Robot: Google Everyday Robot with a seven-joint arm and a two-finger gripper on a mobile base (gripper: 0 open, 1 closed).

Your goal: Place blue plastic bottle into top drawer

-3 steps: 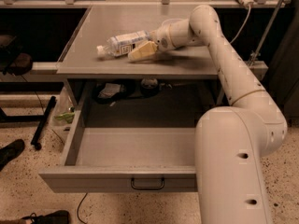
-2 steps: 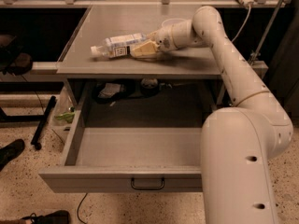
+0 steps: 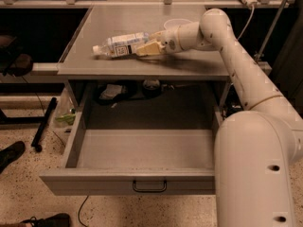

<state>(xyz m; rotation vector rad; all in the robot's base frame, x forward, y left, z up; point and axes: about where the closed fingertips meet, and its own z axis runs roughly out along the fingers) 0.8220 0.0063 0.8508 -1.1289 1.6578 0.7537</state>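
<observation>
The blue plastic bottle [image 3: 120, 44] lies on its side near the middle of the grey tabletop [image 3: 189, 63], white cap pointing left. My gripper [image 3: 150, 44] reaches in from the right and is shut on the bottle's base end, with tan fingers [image 3: 149, 49] above and below it. The bottle touches the tabletop. The top drawer [image 3: 94, 182] is pulled wide open below the tabletop. Its inside holds a few things at the back, and its dark bar handle [image 3: 149, 187] is at the front centre.
A white bowl stands on the tabletop just behind the gripper. Dark clutter [image 3: 113, 91] sits in the back of the drawer. My arm's large white body [image 3: 255, 174] fills the lower right. A shoe [image 3: 10, 154] is on the floor at left.
The bottle in the gripper has shifted a little to the left across the tabletop. The drawer stays open as before.
</observation>
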